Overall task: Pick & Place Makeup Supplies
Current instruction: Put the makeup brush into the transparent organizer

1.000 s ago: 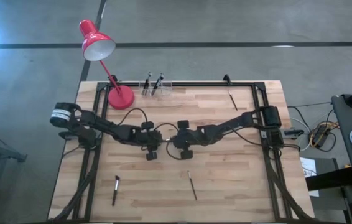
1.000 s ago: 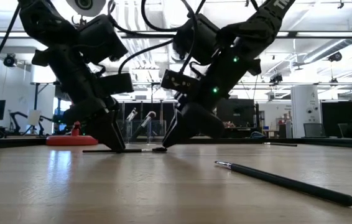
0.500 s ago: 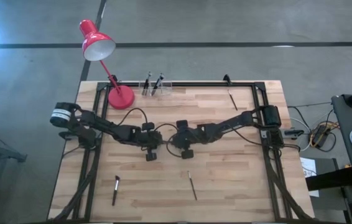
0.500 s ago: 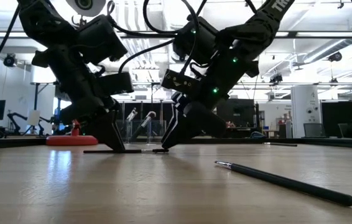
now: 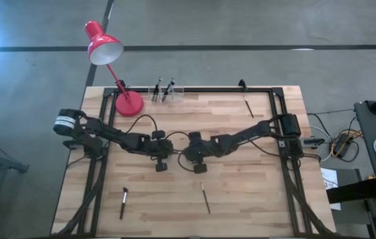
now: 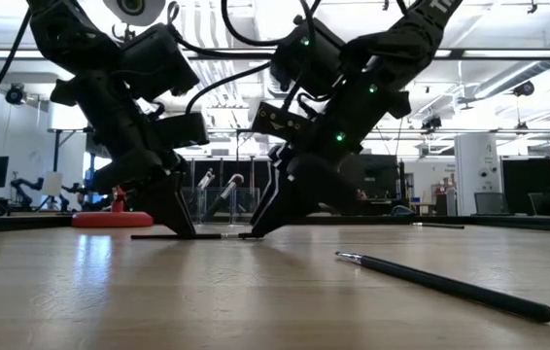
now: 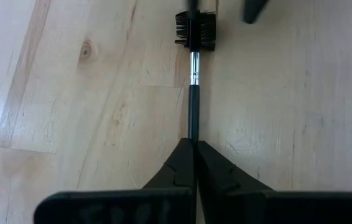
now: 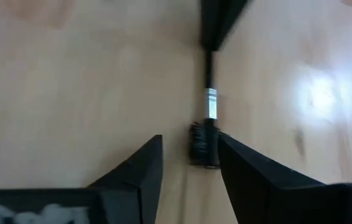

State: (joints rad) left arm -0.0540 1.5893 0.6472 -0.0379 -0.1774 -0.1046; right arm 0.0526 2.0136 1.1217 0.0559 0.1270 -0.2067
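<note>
The left gripper clamps the stiff, light makeup brush by its handle; the right gripper's fingers stand apart around its bristles.

A red desk lamp overhangs the grey floor.

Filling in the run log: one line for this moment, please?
left gripper: shut on thin black-handled makeup brush | right gripper: open at its bristles | brush flat on wooden table
</note>
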